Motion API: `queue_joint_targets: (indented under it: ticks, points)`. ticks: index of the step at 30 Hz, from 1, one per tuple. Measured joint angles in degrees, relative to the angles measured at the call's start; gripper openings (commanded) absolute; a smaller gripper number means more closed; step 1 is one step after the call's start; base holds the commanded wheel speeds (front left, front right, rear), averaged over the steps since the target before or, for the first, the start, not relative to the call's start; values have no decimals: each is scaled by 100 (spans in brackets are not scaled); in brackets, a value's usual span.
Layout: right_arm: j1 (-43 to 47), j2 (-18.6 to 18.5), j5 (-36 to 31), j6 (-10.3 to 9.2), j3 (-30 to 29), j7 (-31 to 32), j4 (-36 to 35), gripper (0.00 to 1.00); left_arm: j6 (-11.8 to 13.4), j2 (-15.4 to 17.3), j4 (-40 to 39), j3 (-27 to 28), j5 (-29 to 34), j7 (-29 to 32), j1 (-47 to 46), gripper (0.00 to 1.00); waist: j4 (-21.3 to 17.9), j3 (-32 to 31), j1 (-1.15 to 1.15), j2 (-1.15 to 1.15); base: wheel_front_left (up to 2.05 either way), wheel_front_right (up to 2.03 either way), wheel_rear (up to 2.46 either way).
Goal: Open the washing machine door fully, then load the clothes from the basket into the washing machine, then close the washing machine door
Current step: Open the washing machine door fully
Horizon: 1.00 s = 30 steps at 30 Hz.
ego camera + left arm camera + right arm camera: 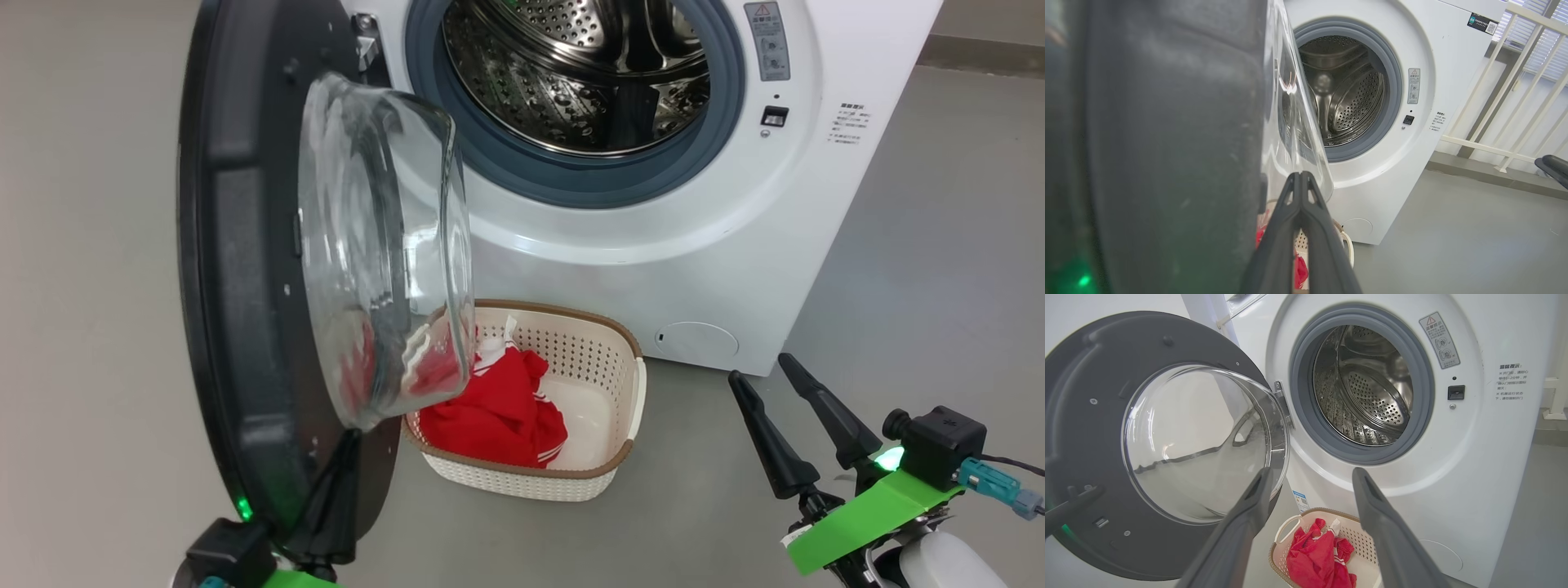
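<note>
Holding my left gripper, fingers pinched together, at the glossy black round door near rim — right gripper spread wide.

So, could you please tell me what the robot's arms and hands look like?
The left hand and right hand each have two long, tapered black fingers. Behind the right one: green tape, a black camera block, a green light, a teal plug and a white forearm.
</note>
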Motion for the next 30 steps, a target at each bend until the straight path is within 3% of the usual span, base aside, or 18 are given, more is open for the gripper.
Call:
queue_joint_targets:
  ticks: [14,30]
  points:
    - [-11,4,0,0,-24,0,-3,100,131,323,-20,354,-78,11,-124,0,318,143,0,0,0,0,0]
    - [-260,25,-1,0,-35,0,-13,100,166,698,527,886,-453,269,-801,0,720,582,0,0,0,0,0]
